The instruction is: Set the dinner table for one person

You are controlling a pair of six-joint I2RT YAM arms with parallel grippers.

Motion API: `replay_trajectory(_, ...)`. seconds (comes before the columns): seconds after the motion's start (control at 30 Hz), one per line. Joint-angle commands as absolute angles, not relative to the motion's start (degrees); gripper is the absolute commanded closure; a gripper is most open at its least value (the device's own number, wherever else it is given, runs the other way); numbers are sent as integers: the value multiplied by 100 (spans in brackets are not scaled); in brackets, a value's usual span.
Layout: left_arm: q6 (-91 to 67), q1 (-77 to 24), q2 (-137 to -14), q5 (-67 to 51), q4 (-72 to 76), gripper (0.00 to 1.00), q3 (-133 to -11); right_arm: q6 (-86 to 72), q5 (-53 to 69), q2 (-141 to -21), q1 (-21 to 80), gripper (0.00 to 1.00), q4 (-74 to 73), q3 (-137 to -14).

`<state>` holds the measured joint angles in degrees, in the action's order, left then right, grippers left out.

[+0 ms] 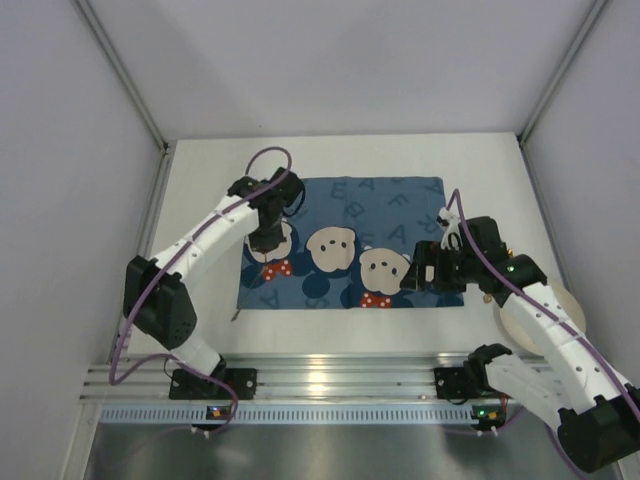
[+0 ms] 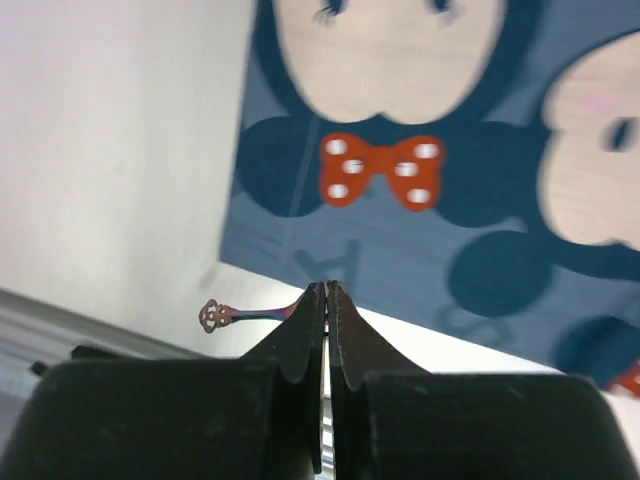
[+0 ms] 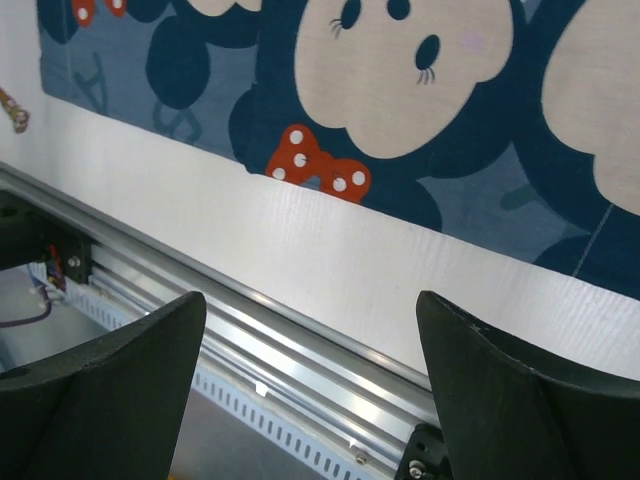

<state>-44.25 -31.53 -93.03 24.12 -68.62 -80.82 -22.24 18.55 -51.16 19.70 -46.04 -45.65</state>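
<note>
The white dinner table (image 1: 200,190) carries a blue cartoon-print placemat (image 1: 390,200). My left gripper (image 1: 268,240) hovers over the mat's left part, jaws shut on a thin utensil (image 2: 327,290). The utensil's thin iridescent handle (image 2: 212,316) hangs down toward the mat's near left corner (image 1: 236,316); its far end is held between my left fingers. The handle's end also shows in the right wrist view (image 3: 12,110). My right gripper (image 1: 413,276) is open and empty over the mat's near right part (image 3: 310,305).
A pale round plate (image 1: 566,304) lies on the table at the right, partly under the right arm. A metal rail (image 1: 330,375) runs along the near edge. White walls enclose the table on three sides.
</note>
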Motion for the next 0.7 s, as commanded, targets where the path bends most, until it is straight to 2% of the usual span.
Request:
replay_trajectory(0.0, -4254, -3138, -8992, 1602, -6875, 100, -8875, -2329, 2547, -5072, 1960, 13, -4027, -4790)
replay_trajectory(0.07, -4262, -3138, -8912, 857, -6174, 100, -8982, -2556, 2977, -5019, 1960, 12, -3745, -4773)
replay_trajectory(0.2, -4675, -3103, -8824, 81, -5198, 100, -9088, -2970, 3436, -4904, 2012, 11, -2929, -4728)
replay_trajectory(0.27, -4885, -3094, -8921, -341, -4792, 100, -9141, -3102, 3498, -4913, 2048, 10, -2734, -4772)
replay_trajectory(0.37, -5228, -3085, -9000, -1594, -3686, 100, -9044, -3129, 3481, -5079, 2118, 9, -2453, -4886)
replay_trajectory(0.67, -6564, -3085, -9185, -3822, -567, 100, -8394, -2910, 3393, -5607, 2180, 10, -2127, -4966)
